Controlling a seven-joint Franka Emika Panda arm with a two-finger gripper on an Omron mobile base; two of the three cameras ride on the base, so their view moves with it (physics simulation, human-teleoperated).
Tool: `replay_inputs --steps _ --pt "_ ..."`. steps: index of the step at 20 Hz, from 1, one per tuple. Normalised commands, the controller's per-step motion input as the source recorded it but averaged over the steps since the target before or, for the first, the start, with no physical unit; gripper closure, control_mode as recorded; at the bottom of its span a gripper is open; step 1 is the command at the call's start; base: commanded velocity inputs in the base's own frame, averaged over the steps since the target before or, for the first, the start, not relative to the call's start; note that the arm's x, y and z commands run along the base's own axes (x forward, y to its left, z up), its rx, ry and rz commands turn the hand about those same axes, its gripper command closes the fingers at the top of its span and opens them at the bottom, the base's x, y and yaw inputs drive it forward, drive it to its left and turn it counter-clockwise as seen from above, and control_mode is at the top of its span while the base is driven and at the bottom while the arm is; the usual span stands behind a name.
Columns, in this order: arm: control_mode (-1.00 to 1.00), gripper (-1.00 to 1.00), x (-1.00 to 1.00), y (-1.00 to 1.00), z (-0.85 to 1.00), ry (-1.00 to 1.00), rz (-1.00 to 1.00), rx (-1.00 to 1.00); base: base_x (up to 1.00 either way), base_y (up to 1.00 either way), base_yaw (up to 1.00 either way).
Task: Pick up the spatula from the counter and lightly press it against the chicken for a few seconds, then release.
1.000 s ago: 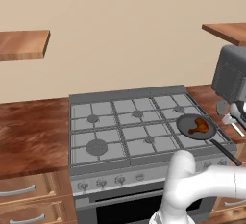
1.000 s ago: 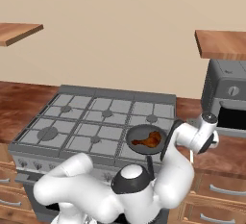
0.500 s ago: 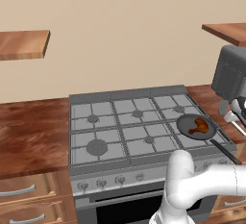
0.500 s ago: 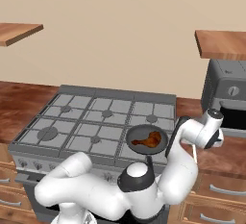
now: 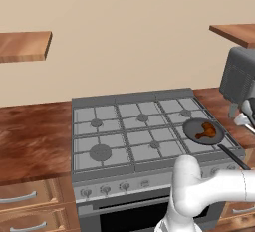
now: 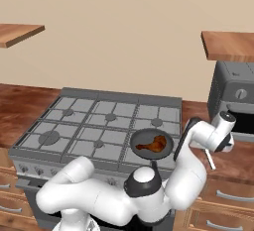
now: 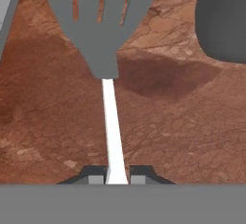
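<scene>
The spatula has a grey slotted head [image 7: 103,21] and a thin white handle [image 7: 113,131], and it is held above the brown counter right of the stove. In the hand view my gripper [image 7: 116,177] is shut on the near end of that handle, with a dark fingertip [image 7: 96,176] on either side. From the right base view the gripper [image 6: 222,144] hangs low over the counter, and the white handle [image 6: 211,161] sticks out below it. The browned chicken [image 6: 153,144] [image 5: 205,132] lies in a dark pan [image 6: 136,138] [image 5: 191,126] on the stove's front right burner, left of the gripper.
A grey oven-like appliance [image 6: 233,91] [image 5: 239,76] stands on the counter just behind the gripper; its dark base [image 7: 223,16] shows beside the spatula head. The pan's long handle [image 5: 231,156] points toward the front. The stove [image 5: 129,131] lies to the left, and a wooden shelf [image 6: 228,44] hangs above.
The jaws have stayed shut on the spatula's handle. The hand has shifted slightly right and risen a little with the spatula.
</scene>
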Motion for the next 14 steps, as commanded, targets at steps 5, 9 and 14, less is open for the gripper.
replay_inputs --steps 5,9,14 --pt "-1.0 1.0 -0.27 0.24 0.17 -0.04 0.01 0.0 0.0 0.0 0.0" --pt "-1.0 1.0 -0.46 0.27 0.51 -0.1 0.02 0.0 0.0 0.0 0.0" --pt "-1.0 1.0 -0.45 0.53 0.5 -0.07 0.05 0.0 0.0 0.0 0.0"
